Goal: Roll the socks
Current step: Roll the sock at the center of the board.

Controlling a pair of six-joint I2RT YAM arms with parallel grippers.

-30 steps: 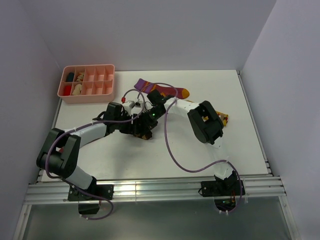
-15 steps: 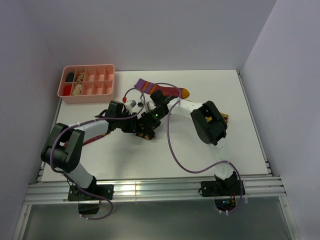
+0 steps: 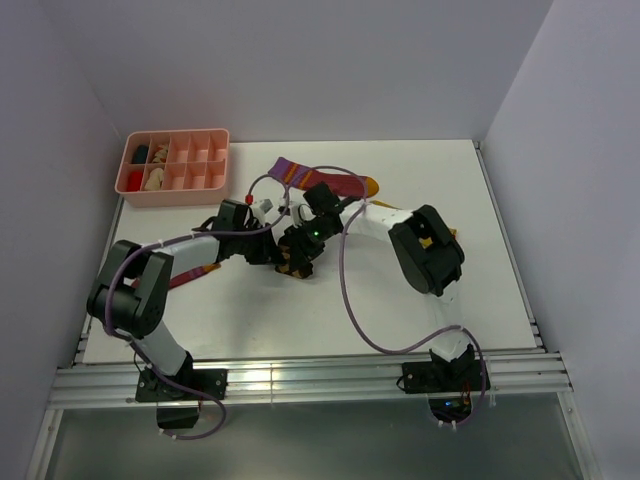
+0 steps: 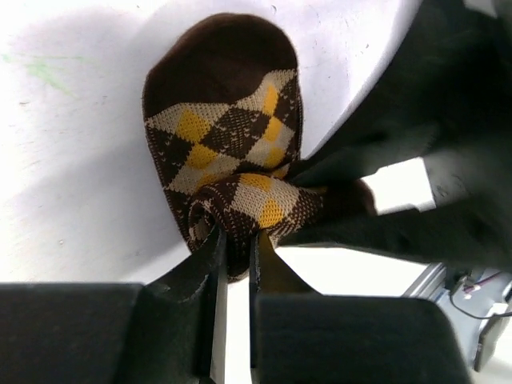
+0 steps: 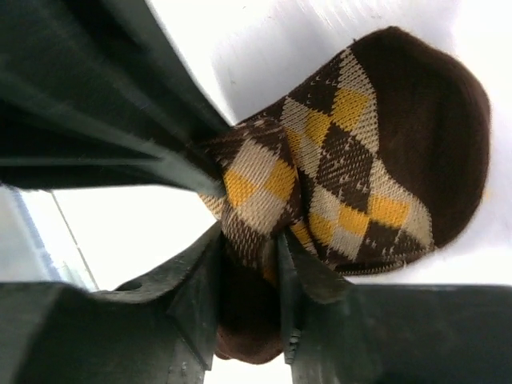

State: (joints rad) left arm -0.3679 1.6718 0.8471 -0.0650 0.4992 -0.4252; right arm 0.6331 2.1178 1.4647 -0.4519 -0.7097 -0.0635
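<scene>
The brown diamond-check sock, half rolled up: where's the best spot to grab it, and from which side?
I'd grab the sock by its thick rolled end, coming from the side away from the toe. The roll stands proud of the table, giving something to pinch; the toe lies flat, offering no edge.

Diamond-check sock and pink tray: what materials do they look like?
The diamond-check sock: matte knitted fabric; stitch rows show in the diamonds, and it folds softly. The pink tray: probably moulded plastic, smooth, uniform colour, thin rigid dividers; overhead view leaves it open.
</scene>
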